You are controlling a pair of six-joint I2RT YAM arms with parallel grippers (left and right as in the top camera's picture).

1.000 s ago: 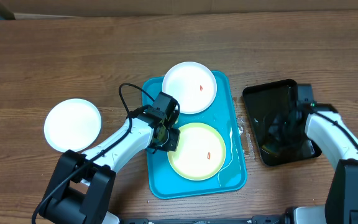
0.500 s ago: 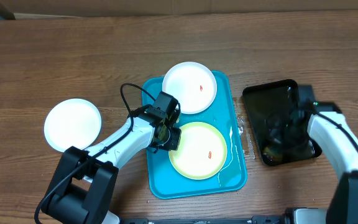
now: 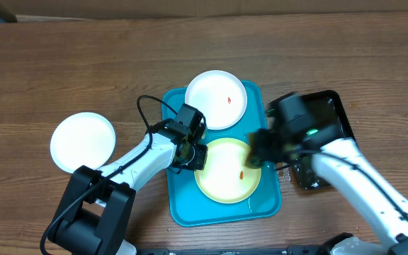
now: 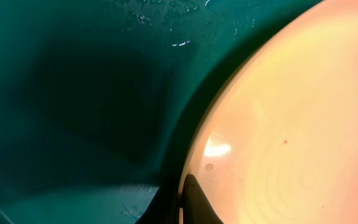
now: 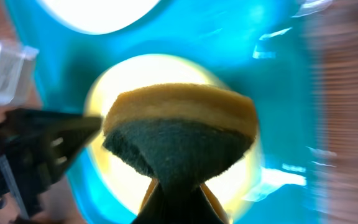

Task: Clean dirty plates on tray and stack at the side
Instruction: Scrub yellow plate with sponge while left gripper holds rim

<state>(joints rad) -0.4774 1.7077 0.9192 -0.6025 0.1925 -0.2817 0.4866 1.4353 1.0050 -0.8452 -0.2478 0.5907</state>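
Brown wood-grain counter (image 3: pixel 83 57) fills the frame. At centre lies the glossy turquoise plastic tray (image 3: pixel 183 202), rounded at the corners and wet along its right rim, with a smaller black tray (image 3: pixel 335 106) to its right. A round white plate (image 3: pixel 214 99) lies in the tray's upper half and a pale yellow-green plate (image 3: pixel 222 180) in its lower half, each bearing a red-orange speck (image 3: pixel 241 174). A second white plate (image 3: pixel 82 140) rests on bare wood at left. The left gripper (image 3: pixel 190 152) sits at the yellow-green plate's left rim; whether its jaws pinch cannot be told. The right gripper (image 5: pixel 178 196), blurred above that plate's right edge, has its jaws pinching a folded sponge (image 5: pixel 179 124) of yellow foam with a dark green fibrous face.
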